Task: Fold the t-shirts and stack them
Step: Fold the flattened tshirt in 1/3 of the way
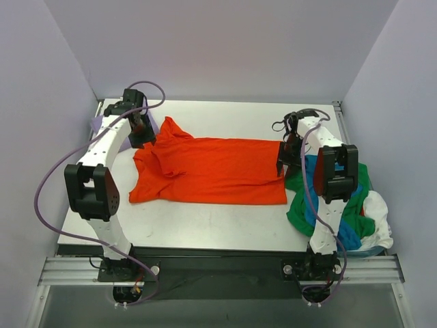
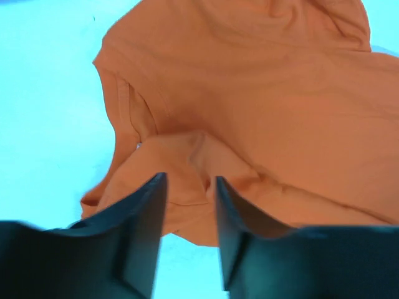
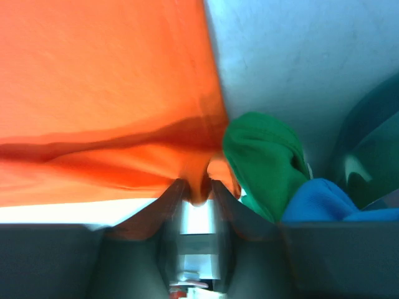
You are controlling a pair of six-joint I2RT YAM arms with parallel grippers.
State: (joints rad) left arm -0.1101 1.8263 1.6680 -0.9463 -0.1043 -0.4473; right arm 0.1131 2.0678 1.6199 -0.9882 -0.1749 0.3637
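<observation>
The orange-red t-shirt point(image 1: 212, 171) lies spread across the table, with its collar and sleeves bunched at the left end. My left gripper point(image 1: 141, 133) is open over that bunched end, and a cloth fold point(image 2: 187, 156) lies just beyond its tips point(image 2: 187, 180). My right gripper point(image 1: 282, 166) is partly open at the shirt's right edge point(image 3: 198, 187). The green point(image 1: 300, 205), blue point(image 1: 349, 236) and white point(image 1: 379, 219) t-shirts lie heaped at the right, under my right arm. A bit of the lavender t-shirt point(image 1: 156, 127) shows behind my left gripper.
The white table point(image 1: 205, 222) is walled at the back and on both sides. The heap of shirts hangs over its right front corner. In the right wrist view the green point(image 3: 262, 156) and blue point(image 3: 318, 199) cloth lie right beside the gripper.
</observation>
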